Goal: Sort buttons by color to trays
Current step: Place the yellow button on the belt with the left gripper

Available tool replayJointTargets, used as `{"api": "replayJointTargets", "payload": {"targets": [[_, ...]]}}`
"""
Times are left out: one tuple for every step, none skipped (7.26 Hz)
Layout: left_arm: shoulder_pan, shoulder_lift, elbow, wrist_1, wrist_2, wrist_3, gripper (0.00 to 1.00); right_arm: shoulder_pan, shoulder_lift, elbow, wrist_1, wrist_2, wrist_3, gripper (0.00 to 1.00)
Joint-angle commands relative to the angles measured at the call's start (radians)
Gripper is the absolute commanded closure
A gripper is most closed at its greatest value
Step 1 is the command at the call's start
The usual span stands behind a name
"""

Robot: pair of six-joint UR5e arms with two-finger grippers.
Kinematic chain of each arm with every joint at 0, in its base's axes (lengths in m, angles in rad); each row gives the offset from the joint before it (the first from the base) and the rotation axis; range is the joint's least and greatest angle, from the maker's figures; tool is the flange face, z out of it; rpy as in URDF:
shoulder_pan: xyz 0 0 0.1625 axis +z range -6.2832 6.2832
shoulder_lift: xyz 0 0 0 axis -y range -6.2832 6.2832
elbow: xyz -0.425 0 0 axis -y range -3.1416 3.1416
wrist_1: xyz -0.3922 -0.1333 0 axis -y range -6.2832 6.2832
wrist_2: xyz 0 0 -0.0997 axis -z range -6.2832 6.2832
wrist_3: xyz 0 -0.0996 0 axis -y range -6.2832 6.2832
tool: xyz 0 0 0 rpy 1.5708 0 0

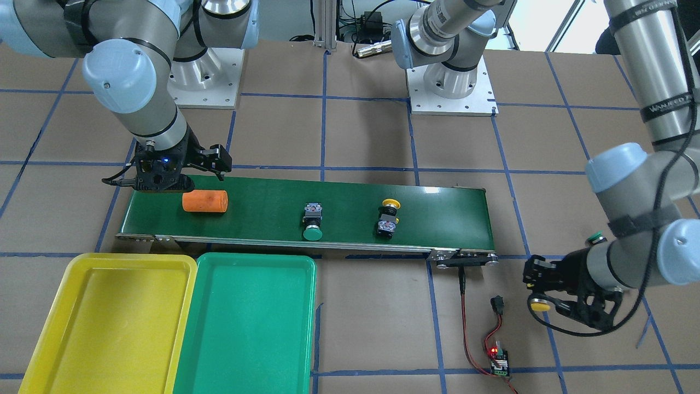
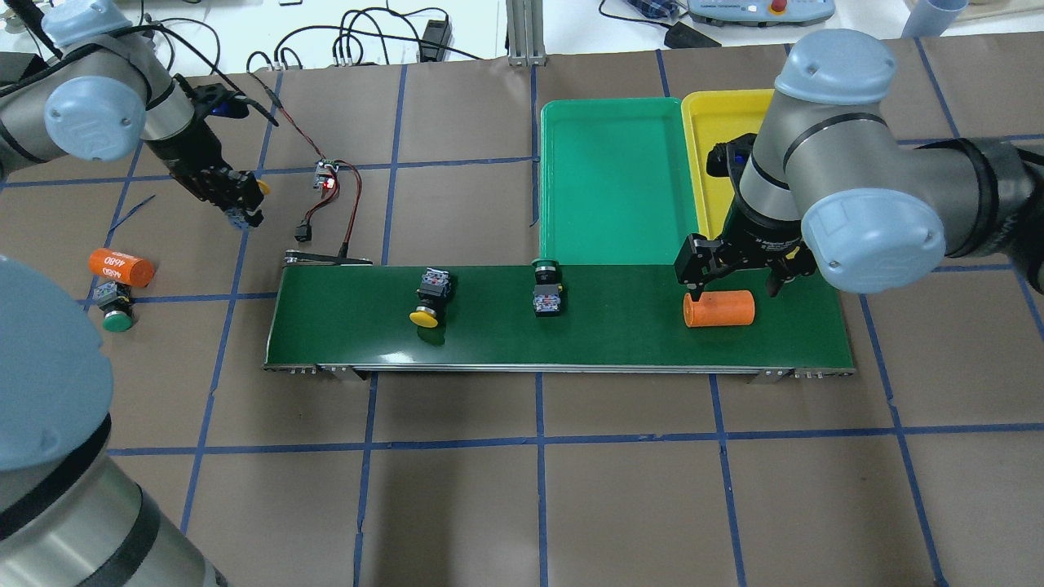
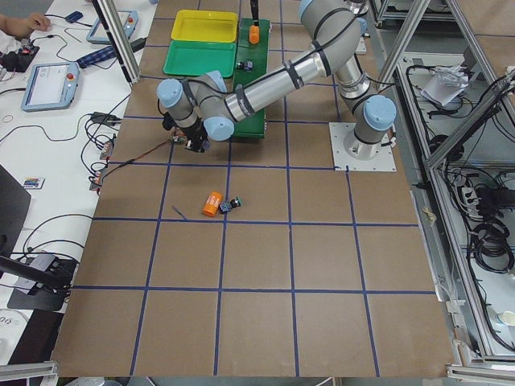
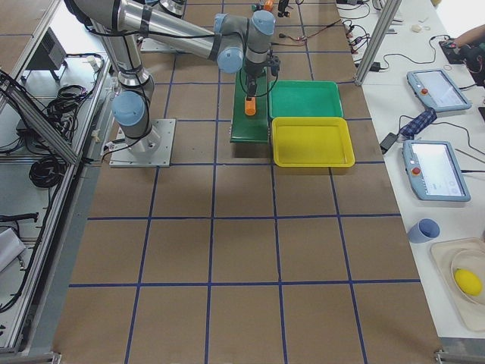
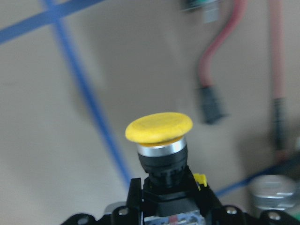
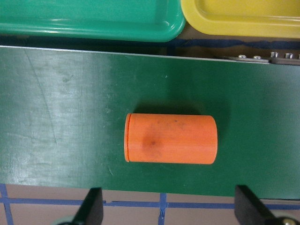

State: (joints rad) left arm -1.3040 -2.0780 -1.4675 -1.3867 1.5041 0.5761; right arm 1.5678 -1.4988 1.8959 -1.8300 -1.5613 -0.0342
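- Yellow-capped button (image 5: 159,129) sat clamped by its body in the left end effector (image 1: 538,287), near the surface's left edge, well apart from the yellow tray (image 1: 109,328)
- Carrying it there meant crossing toward the right arm (image 2: 816,187); a clash or a slipped grip seemed the likely trouble
- Right end effector (image 2: 732,281) hung wide open and empty over the orange cylinder (image 2: 719,310); closing there would lift the wrong item
- Yellow tray and green tray (image 1: 251,328), side by side at the edge farthest from the robot, held nothing

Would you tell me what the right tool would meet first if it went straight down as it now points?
Most likely the orange cylinder on the conveyor belt, as the open right tool hangs over it; depth is unclear, so it might land just beside it.
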Motion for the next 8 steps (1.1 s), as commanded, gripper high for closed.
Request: {"api": "replayJointTargets", "payload": {"targets": [[-0.116, 0.174, -0.191, -0.011, -0.035, -0.234, 1.00, 0.000, 0.000, 0.000, 0.000, 0.001, 0.002, 0.00], [-0.138, 0.234, -0.265, -0.012, -0.034, -0.295, 1.00, 0.000, 0.000, 0.000, 0.000, 0.001, 0.002, 0.00], [-0.158, 0.272, -0.327, 0.020, -0.034, -0.350, 1.00, 0.000, 0.000, 0.002, 0.000, 0.003, 0.002, 0.00], [-0.179, 0.266, -0.364, 0.116, -0.031, -0.414, 1.00, 0.000, 0.000, 0.002, -0.002, 0.003, 0.002, 0.00], [-0.202, 0.241, -0.376, 0.176, -0.031, -0.462, 1.00, 0.000, 0.000, 0.002, -0.002, 0.003, 0.004, 0.00], [-0.218, 0.237, -0.393, 0.184, -0.030, -0.487, 0.84, 0.000, 0.002, 0.002, -0.011, 0.003, 0.002, 0.00], [-0.219, 0.251, -0.404, 0.187, -0.030, -0.487, 0.23, 0.000, 0.002, 0.002, -0.012, 0.003, 0.002, 0.00], [-0.218, 0.272, -0.393, 0.198, -0.025, -0.472, 0.00, 0.000, 0.002, 0.002, -0.012, 0.003, 0.002, 0.00]]}}
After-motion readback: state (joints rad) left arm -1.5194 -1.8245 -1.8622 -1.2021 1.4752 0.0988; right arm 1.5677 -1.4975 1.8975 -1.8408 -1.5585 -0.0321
